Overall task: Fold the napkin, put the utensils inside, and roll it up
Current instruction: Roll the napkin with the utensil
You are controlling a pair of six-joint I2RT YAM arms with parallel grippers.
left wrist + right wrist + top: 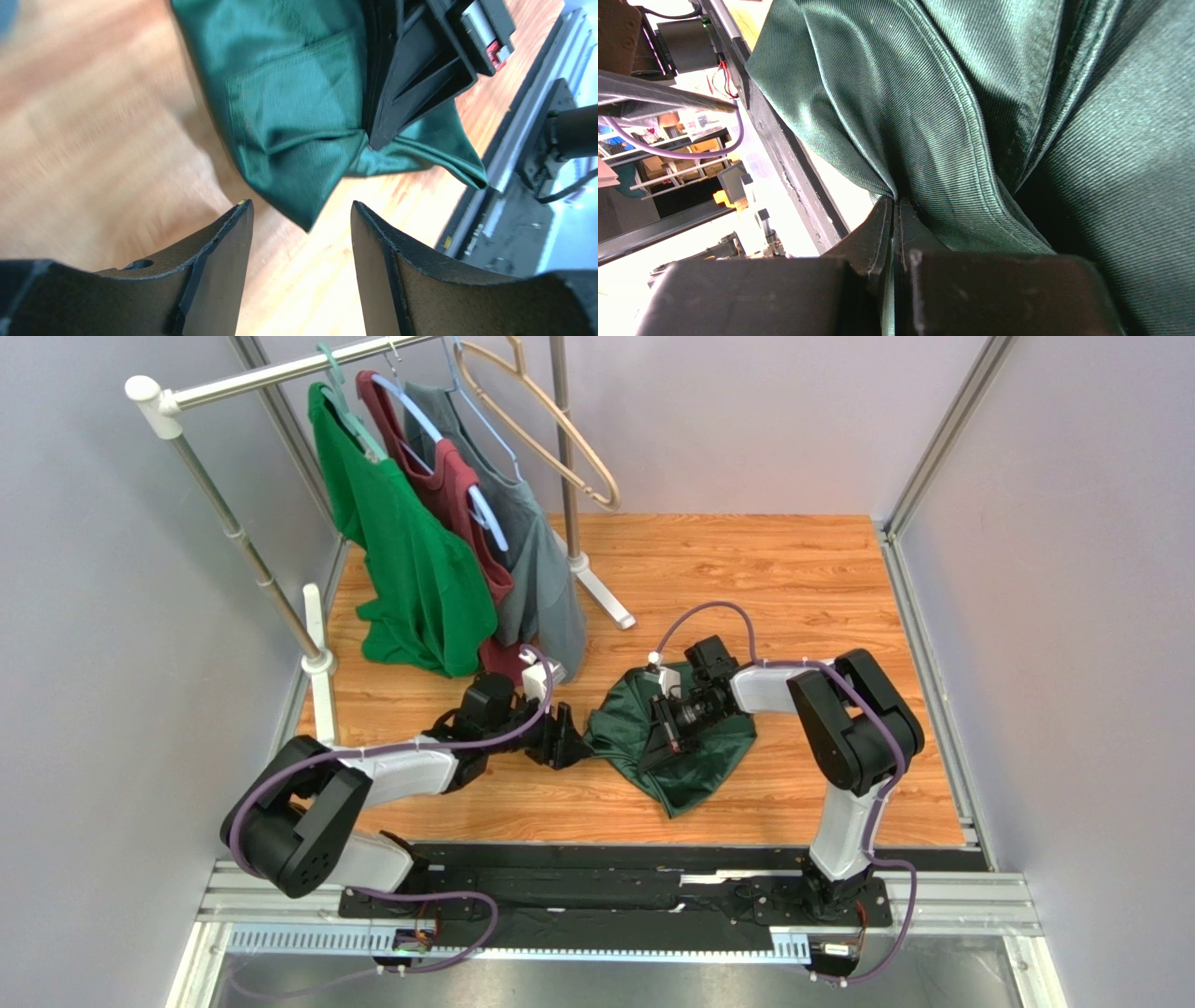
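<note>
The dark forest-green napkin [680,745] lies bunched on the wooden table, right of centre. My right gripper [662,730] is shut on a fold of it; in the right wrist view the cloth [962,119] is pinched between the closed fingers [895,210]. My left gripper [567,742] is open and empty just left of the napkin. In the left wrist view the napkin's hanging corner [302,154] is just beyond the open fingertips [298,213], apart from them, and the right gripper's black body [421,63] sits on the cloth. The fork is not in view.
A clothes rack [253,385] stands at the back left with a bright green shirt [407,546], a maroon one [456,497], a grey-green one [540,560] and an empty hanger [547,413]. The table's near edge meets a black rail [617,875].
</note>
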